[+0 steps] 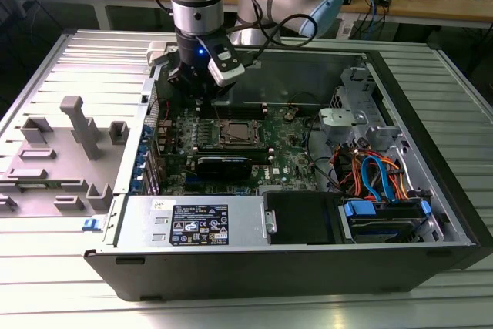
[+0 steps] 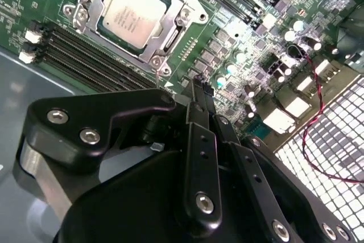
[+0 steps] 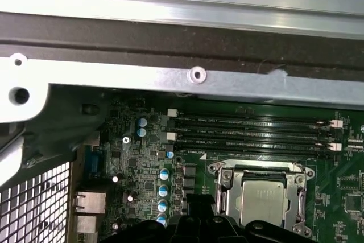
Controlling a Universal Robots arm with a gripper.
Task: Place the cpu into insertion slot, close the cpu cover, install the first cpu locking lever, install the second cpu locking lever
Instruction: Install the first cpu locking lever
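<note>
Wide shot first: the open computer case lies on its side on the slatted metal table, green motherboard facing up. The arm comes down from above and the gripper hangs low over the board, just off the insertion slot toward the exterior view's left. In the second wrist view the gripper has its black fingers pressed together with nothing between them, the tips near one corner of the socket but not touching it. The long memory slots run beside the socket. The cpu cover lies flat, framing the chip. And there's the cpu, seated in the slot, its silver top showing through the window
</note>
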